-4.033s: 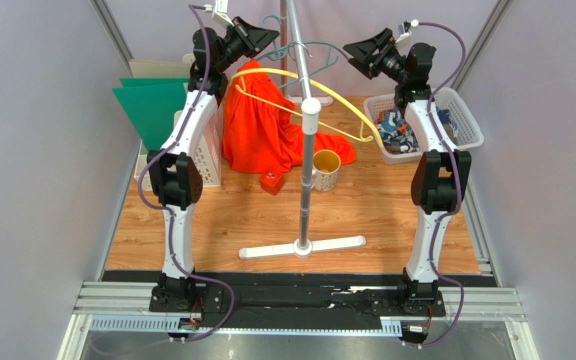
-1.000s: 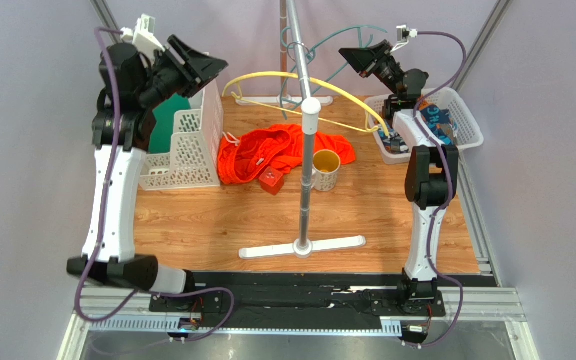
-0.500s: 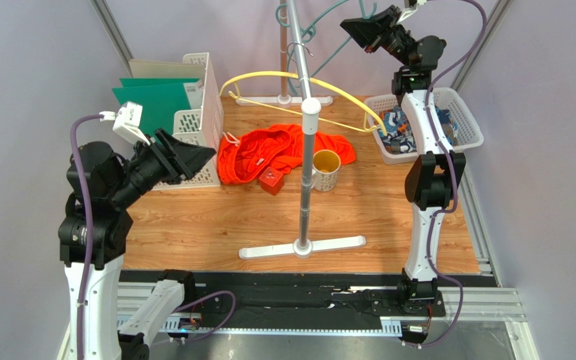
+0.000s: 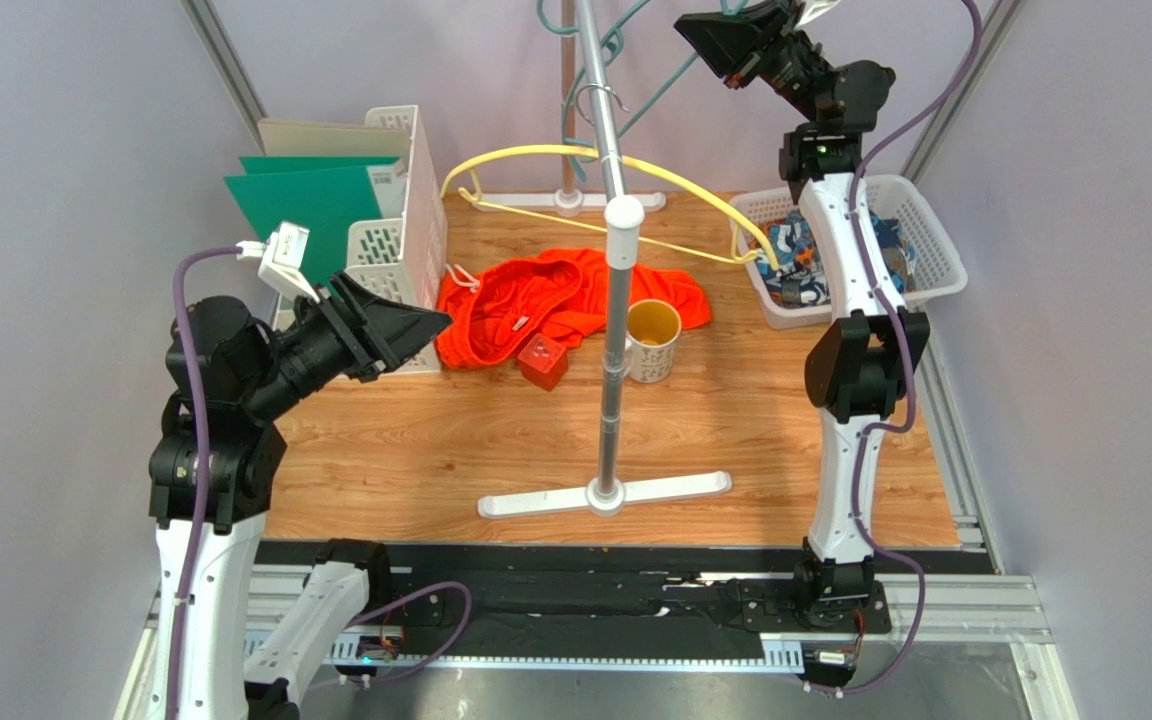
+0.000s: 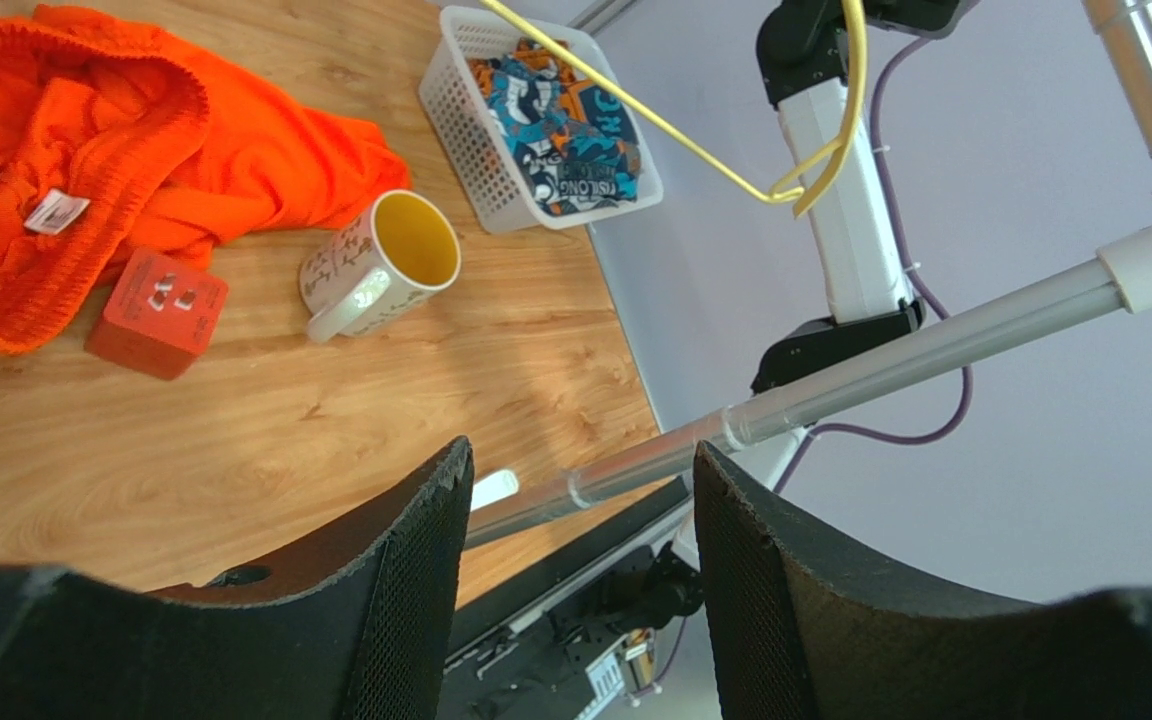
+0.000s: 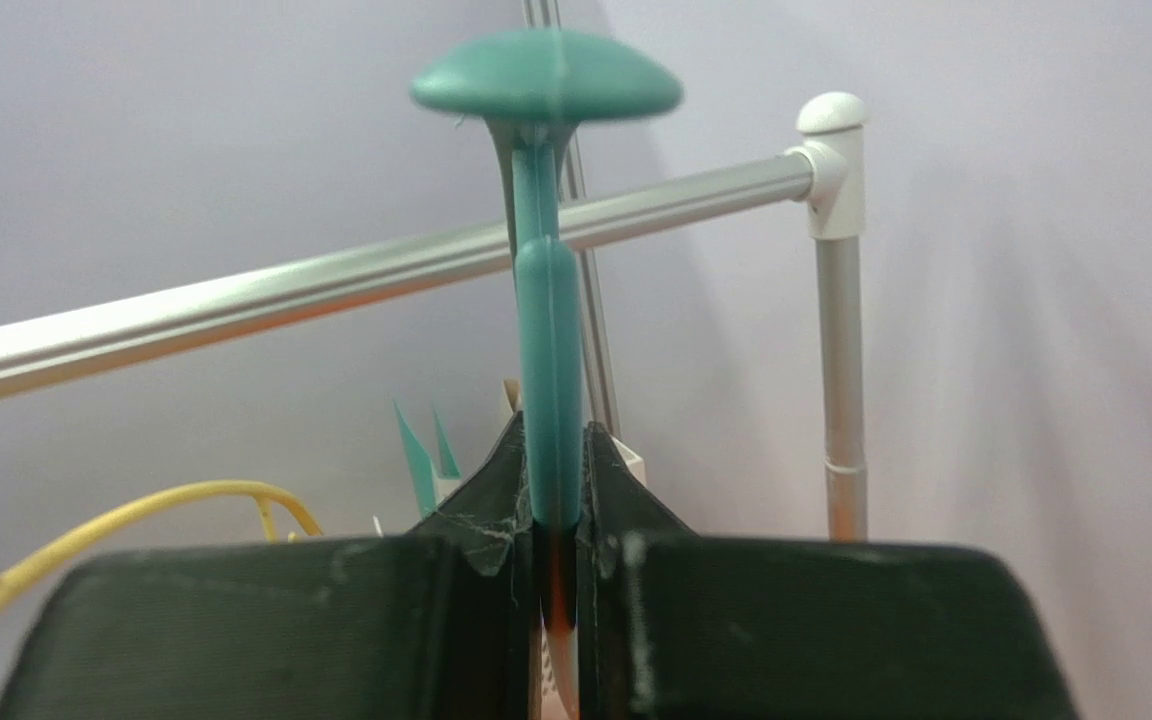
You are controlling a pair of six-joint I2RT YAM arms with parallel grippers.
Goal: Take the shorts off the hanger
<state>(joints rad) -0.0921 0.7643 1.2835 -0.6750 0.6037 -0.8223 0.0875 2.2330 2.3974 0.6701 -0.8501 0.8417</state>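
The plain orange shorts (image 4: 537,300) (image 5: 71,150) lie crumpled on the wooden table, off any hanger. The printed shorts (image 4: 796,263) (image 5: 560,120) lie in the white basket (image 4: 940,225). A bare yellow hanger (image 4: 530,149) (image 5: 717,150) hangs on the rack's rail. My right gripper (image 4: 710,33) (image 6: 549,450) is high at the back, shut on a bare teal hanger (image 6: 549,300) beside the rail (image 6: 312,285). My left gripper (image 4: 387,323) (image 5: 582,495) hovers open and empty at the left, above the table and apart from the orange shorts.
The rack's upright pole (image 4: 620,300) and its white foot (image 4: 605,495) stand mid-table. A mug (image 4: 653,338) (image 5: 379,263) and a red block (image 4: 542,360) (image 5: 154,308) sit against the orange shorts. A white file crate (image 4: 387,225) with green folders (image 4: 304,195) stands at the back left.
The orange shorts have come off the teal hanger onto the table. My left arm swung from the back down to the near left. My right gripper rose with the teal hanger.
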